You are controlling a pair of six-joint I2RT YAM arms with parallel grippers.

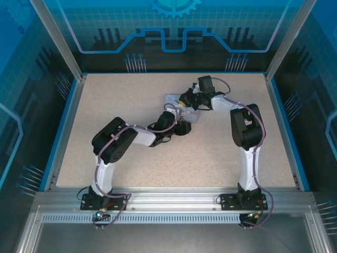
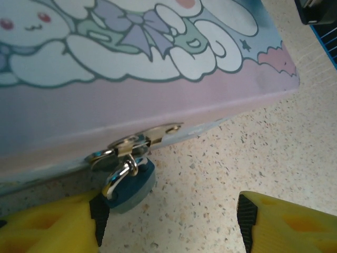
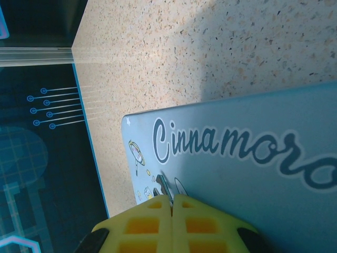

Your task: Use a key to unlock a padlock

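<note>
Padlock hangs off the hasp on the front wall of the tin. Its shackle goes through the hasp loop, and the body is down at the tin's bottom edge, close to the desk. Can't tell if it rests on the desk.

Left end effector is low in front of that tin wall, jaws wide, holding nothing. One finger is just beside the padlock body, contact unclear. The other finger is well off to the side.

Right end effector is above the tin lid with its jaws pinched together. A thin dark sliver sticks out at the tips, most likely the key.

Step in hand, my read: you pin the padlock with the left so the key can go in.
- Centre the jaws on the padlock body first; it sits off toward one finger.
- Grip the body, not the shackle or the hasp.
- Leave the keyhole face open. Which face that is, I can't tell.
- Close gently so the tin doesn't skid.
- Keep the key over the lid while the lock settles, then bring it down in front of the tin, lined up with the keyhole.

Risk: the padlock swings on the hasp and slips the grip.
</note>
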